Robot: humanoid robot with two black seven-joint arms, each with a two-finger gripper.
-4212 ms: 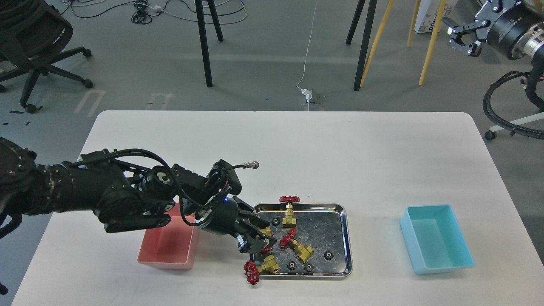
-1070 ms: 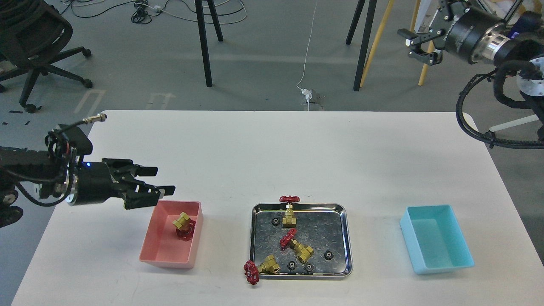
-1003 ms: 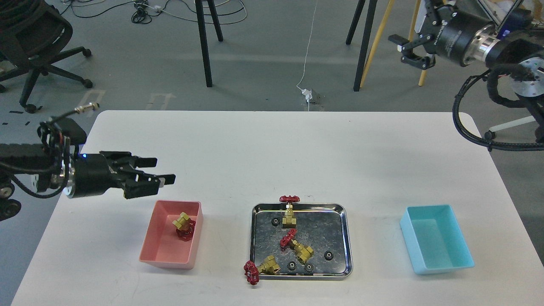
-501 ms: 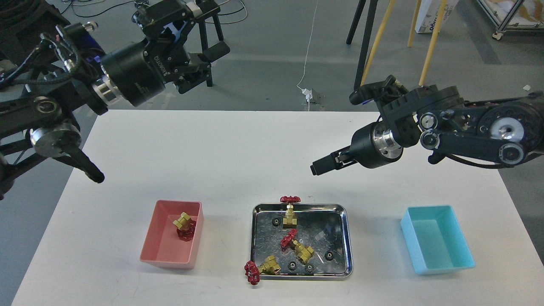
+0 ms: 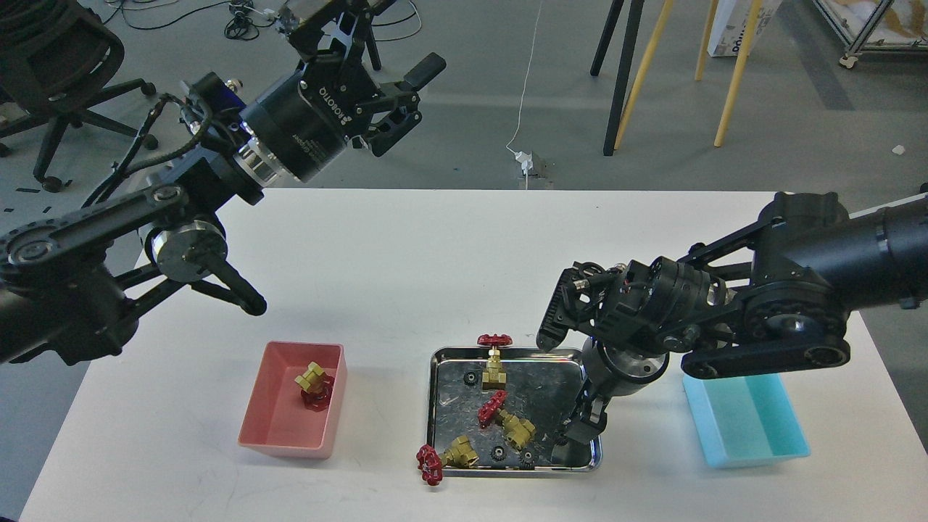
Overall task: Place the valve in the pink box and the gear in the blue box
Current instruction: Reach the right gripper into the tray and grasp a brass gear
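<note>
One valve (image 5: 313,384) lies in the pink box (image 5: 286,444) at the left. Three more valves sit at the steel tray (image 5: 536,353): an upright one (image 5: 494,360), one in the middle (image 5: 507,422), and one (image 5: 444,457) with its red handwheel hanging over the front-left rim. Black gears (image 5: 498,454) (image 5: 527,457) (image 5: 470,378) lie in the tray. My right gripper (image 5: 578,431) points down over the tray's right front corner; its dark fingers cannot be told apart. The blue box (image 5: 757,435) holds nothing that shows. My left gripper (image 5: 407,98) is raised beyond the table, open and holding nothing.
My right arm's bulky wrist (image 5: 652,312) hangs over the tray's right rim and the blue box's far end. Beyond the table are an office chair (image 5: 51,80), stand legs (image 5: 348,80) and floor cables.
My right arm has swung down and its gripper has dropped from high above the table to a little above the tray's right front corner. The left arm has shifted right, still raised and open.
</note>
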